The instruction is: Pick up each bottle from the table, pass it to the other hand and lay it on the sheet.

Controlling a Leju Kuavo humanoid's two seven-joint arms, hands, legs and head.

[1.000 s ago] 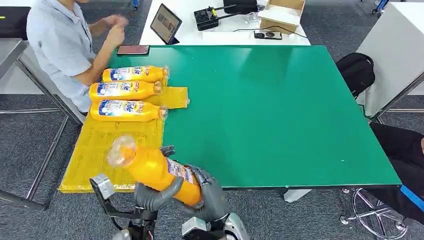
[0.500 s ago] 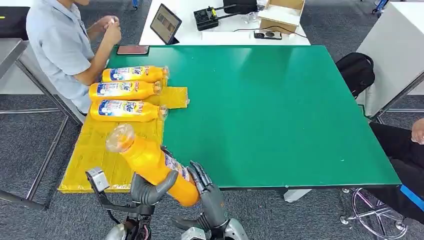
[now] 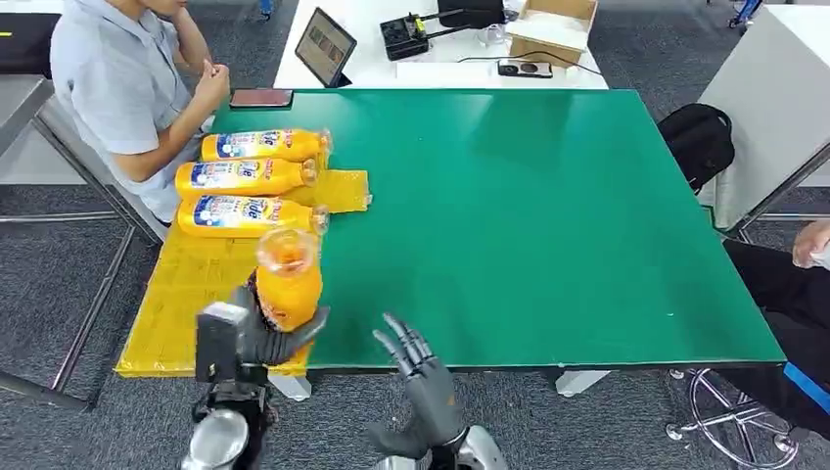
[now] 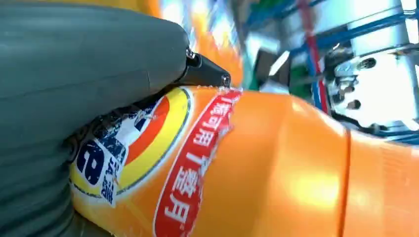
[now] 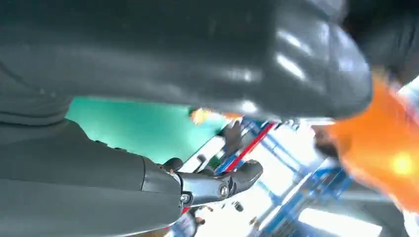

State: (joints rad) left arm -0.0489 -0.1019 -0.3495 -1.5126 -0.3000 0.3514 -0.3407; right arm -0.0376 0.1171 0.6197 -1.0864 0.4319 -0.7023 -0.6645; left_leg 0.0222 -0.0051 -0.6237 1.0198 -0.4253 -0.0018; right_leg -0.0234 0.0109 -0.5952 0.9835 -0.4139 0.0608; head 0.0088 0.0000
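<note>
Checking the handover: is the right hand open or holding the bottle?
Open. The right hand has its fingers spread and holds nothing; the left hand alone grips the orange bottle.

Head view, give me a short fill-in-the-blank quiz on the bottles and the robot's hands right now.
1. The orange bottle is held by the robot's ____ hand.
2. The number of bottles lying on the yellow sheet is ____.
3. The right hand holds nothing, its fingers ____.
4. The tabletop is coloured ____.

Missing words: left; three; spread apart; green
</note>
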